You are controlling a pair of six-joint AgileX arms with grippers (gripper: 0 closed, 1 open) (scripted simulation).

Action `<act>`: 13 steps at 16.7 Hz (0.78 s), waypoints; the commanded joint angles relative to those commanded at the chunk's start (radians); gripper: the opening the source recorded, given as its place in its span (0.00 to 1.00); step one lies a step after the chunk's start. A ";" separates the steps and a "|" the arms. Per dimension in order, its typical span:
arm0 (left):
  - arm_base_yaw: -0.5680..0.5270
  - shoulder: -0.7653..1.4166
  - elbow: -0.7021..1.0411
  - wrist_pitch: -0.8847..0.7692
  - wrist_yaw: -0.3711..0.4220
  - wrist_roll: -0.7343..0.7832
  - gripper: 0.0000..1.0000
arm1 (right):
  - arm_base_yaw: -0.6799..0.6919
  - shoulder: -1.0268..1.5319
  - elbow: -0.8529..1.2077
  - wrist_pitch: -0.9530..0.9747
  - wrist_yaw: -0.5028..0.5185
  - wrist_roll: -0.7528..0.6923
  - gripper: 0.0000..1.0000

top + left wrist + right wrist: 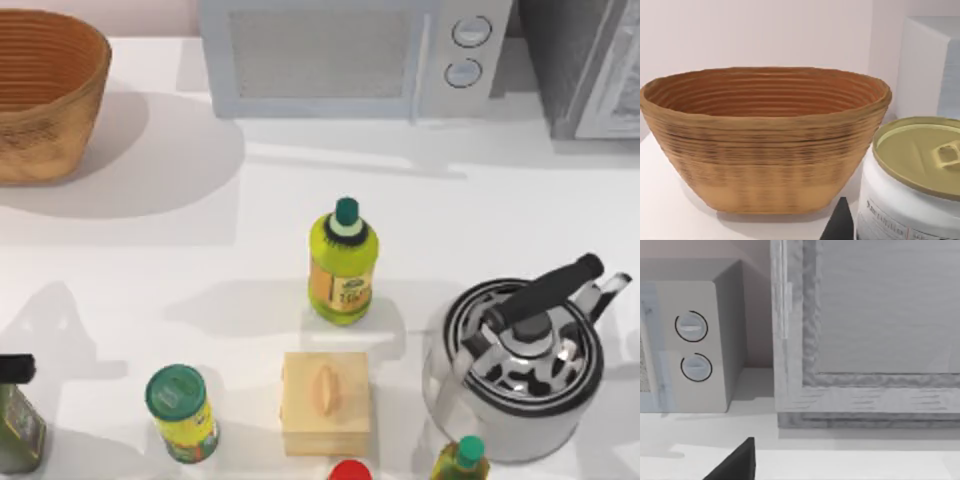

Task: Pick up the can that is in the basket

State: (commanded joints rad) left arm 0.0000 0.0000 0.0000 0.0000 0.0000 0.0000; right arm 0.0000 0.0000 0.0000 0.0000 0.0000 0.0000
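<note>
Left wrist view is showing one dark fingertip (840, 226) of the left gripper beside the can (890, 200); whether the fingers are spread or closed, I cannot tell. The can is sitting nearer than the basket (765, 150), outside its wall, not inside. It is looking light, rigid and smooth-sided, so gripping across the white sides below the tan pull-tab lid seems best. Its small print is proving unreadable. The right gripper's fingertip (737, 465) is idling before the microwave (700, 345), spread likewise untellable.

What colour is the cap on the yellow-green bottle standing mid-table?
Dark green, on the yellow-green bottle; the top view shows it best.
</note>
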 joint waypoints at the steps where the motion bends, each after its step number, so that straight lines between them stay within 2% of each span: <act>1: 0.000 0.000 0.000 0.000 0.000 0.000 0.00 | 0.000 0.000 0.000 0.000 0.000 0.000 1.00; 4: -0.002 0.014 0.005 0.004 0.006 0.002 0.00 | 0.000 0.000 0.000 0.000 0.000 0.000 1.00; 7: 0.006 0.101 0.045 0.056 0.058 0.002 0.00 | 0.000 0.000 0.000 0.000 0.000 0.000 1.00; 10: 0.010 0.277 0.116 0.154 0.167 0.001 0.00 | 0.000 0.000 0.000 0.000 0.000 0.000 1.00; 13: 0.006 0.524 0.208 0.287 0.319 -0.001 0.00 | 0.000 0.000 0.000 0.000 0.000 0.000 1.00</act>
State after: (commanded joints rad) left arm 0.0061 0.5236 0.2080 0.2866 0.3188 -0.0013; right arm 0.0000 0.0000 0.0000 0.0000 0.0000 0.0000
